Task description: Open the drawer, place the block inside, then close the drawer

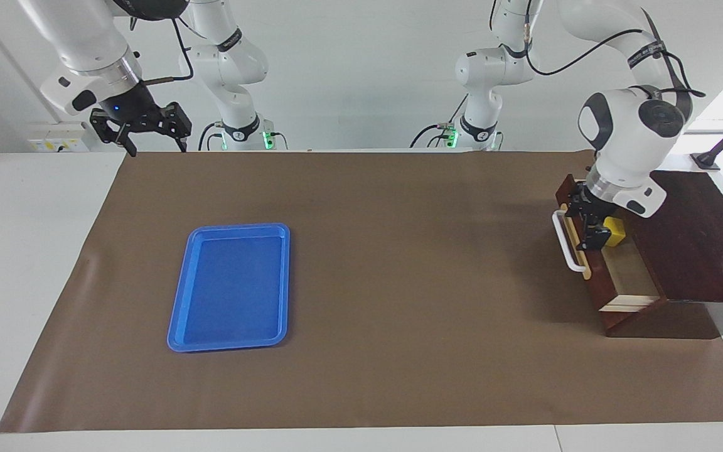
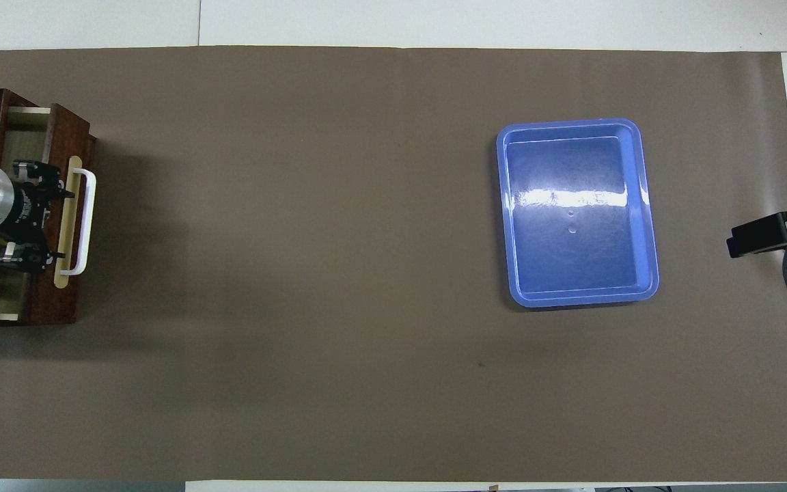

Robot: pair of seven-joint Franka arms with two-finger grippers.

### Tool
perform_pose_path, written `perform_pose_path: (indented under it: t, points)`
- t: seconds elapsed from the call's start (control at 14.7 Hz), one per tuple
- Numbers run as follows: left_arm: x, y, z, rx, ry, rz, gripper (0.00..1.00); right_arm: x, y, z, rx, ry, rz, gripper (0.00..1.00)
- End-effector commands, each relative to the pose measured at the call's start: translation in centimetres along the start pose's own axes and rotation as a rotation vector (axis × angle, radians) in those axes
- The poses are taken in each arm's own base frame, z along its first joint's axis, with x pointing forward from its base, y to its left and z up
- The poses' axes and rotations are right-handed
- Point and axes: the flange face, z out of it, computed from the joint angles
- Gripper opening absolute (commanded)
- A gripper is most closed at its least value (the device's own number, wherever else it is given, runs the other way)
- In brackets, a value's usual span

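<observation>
Reaching into the open drawer (image 1: 631, 276), the left gripper (image 1: 595, 233) hides the yellow block (image 1: 615, 231) from overhead; its fingers are open. The right gripper (image 1: 142, 129), fingers spread, waits over the counter (image 1: 399, 251) edge.

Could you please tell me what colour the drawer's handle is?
The handle is white, mounted on a pale yellow strip; the overhead view shows it best.

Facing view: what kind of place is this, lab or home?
Likely a robotics lab: two Franka arms mounted at a table under a brown mat, with staged props only, a blue tray and a wooden drawer box.
</observation>
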Motion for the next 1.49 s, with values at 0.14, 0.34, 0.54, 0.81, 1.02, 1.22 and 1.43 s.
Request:
perform_pose_path:
  t: [0.14,0.34,0.54,0.81,1.02,1.22,1.43]
  points:
    - [4.2,-0.8,0.2,-0.001,0.025,0.055,1.00,-0.7,1.0,-0.6,-0.014,-0.006,0.038,1.00]
    - [3.7,0.7,-4.7,-0.021,0.039,0.150,1.00,-0.4,0.7,-0.6,0.034,0.004,0.038,1.00]
    - [0.9,1.9,-10.7,-0.022,0.040,0.495,1.00,-0.4,1.0,-0.7,0.048,0.011,0.045,1.00]
    - [-1.5,1.0,-12.1,0.037,-0.005,0.839,1.00,-0.4,0.9,-0.7,0.046,0.015,0.044,1.00]
    - [-2.8,0.8,-12.8,0.053,-0.024,0.999,1.00,-0.5,0.9,-1.0,0.043,0.021,0.041,1.00]
    - [-4.1,-0.2,-13.1,0.070,-0.106,1.040,1.00,-0.6,0.6,-1.0,0.040,0.021,0.032,1.00]
    - [-6.7,-0.6,-14.0,0.054,-0.133,1.173,1.00,-0.5,0.4,-0.9,0.040,0.020,0.028,1.00]
